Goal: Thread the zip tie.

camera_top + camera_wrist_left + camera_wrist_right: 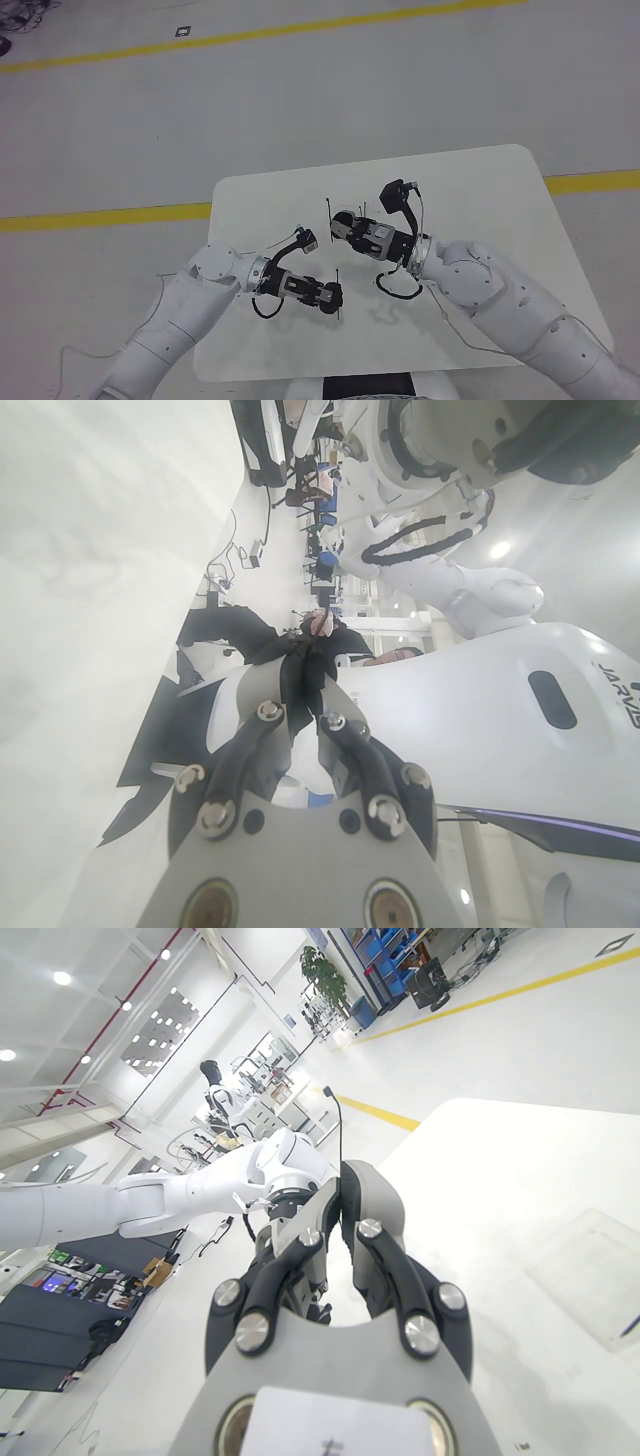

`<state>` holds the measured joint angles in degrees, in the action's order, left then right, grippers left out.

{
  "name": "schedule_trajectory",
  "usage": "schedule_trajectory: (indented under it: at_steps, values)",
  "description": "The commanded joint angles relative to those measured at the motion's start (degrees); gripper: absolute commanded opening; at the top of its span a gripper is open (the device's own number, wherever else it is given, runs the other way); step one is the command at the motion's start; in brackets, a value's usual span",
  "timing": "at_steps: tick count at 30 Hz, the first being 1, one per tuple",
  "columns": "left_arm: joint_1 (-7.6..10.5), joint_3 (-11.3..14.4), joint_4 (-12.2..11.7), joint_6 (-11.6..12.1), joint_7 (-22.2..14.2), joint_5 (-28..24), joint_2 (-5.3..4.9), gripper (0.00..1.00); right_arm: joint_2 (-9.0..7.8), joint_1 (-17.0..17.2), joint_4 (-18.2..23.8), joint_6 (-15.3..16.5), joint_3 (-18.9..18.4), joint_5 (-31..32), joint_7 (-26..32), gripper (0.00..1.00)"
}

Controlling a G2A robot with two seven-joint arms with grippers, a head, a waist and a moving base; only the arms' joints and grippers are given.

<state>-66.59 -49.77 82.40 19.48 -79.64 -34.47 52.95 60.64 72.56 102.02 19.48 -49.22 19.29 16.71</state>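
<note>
Both arms hang over the white table [480, 190], their grippers close together near its middle. My right gripper [342, 226] [342, 1180] is shut on a thin black zip tie [341, 1133]. The strap stands up out of the fingertips and ends in a small square head [328, 1091]. My left gripper [334, 295] [304, 662], nearer the table's front edge, is shut on a thin black strap [338, 285] that pokes out past its fingertips [325, 620]. Whether both hold the same tie I cannot tell. The two grippers are apart.
The left arm [210, 1183] shows behind the right gripper. A faint rectangular patch [590, 1268] lies on the table, with a short dark sliver [628, 1328] at its edge. Yellow floor lines [100, 217] run beyond the table. Bare tabletop lies to the right and at the back.
</note>
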Motion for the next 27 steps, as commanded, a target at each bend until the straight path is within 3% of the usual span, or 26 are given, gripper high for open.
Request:
schedule_trajectory:
  at_steps: [1,9,19,27]
  values:
    - [0.0,0.0,0.0,0.0,0.0,0.0,0.0,0.0,0.0,0.0,0.0,0.0,0.0,0.0,0.0,0.0]
    - [0.0,0.0,0.0,0.0,0.0,0.0,0.0,0.0,-0.24,1.67,1.51,0.0,-0.56,2.98,-0.79,0.0]
    - [0.0,0.0,0.0,0.0,0.0,0.0,0.0,0.0,-3.1,6.8,6.91,0.0,0.25,6.03,-2.64,0.0]
    - [0.0,0.0,0.0,0.0,0.0,0.0,0.0,0.0,-5.59,4.16,5.73,0.0,4.31,7.17,-6.87,0.0]
